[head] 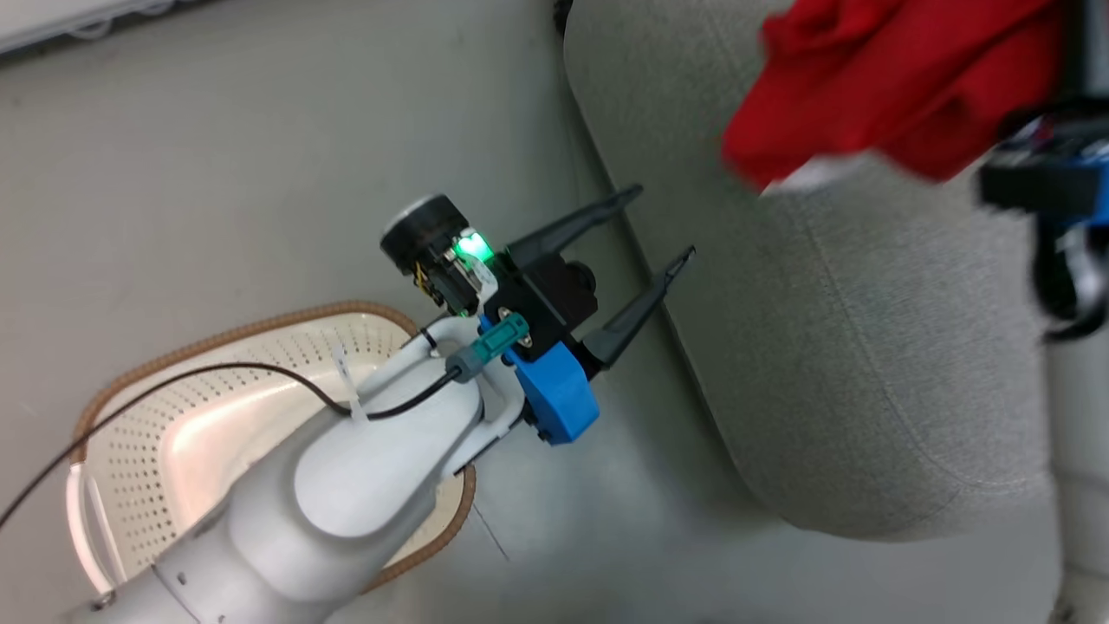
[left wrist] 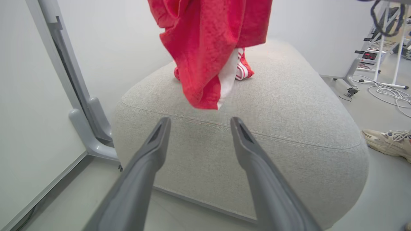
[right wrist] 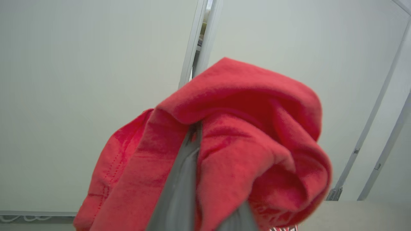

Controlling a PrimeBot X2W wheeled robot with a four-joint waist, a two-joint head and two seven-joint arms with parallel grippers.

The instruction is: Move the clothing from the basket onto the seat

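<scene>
A red garment with a white stripe [left wrist: 208, 48] hangs bunched from the right gripper [right wrist: 192, 134], whose fingers are pinched tight together on a fold of it. The cloth dangles over the far part of the light-grey seat [head: 866, 347], its lowest tip just above the cushion. Behind it, striped red-and-white fabric [left wrist: 244, 69] lies on the seat top. The left gripper [head: 663, 222] has its fingers spread wide and grips nothing, pointing at the seat's left edge. Left of the seat, the perforated basket [head: 130, 494] stands on the floor [head: 260, 173] under the left forearm.
</scene>
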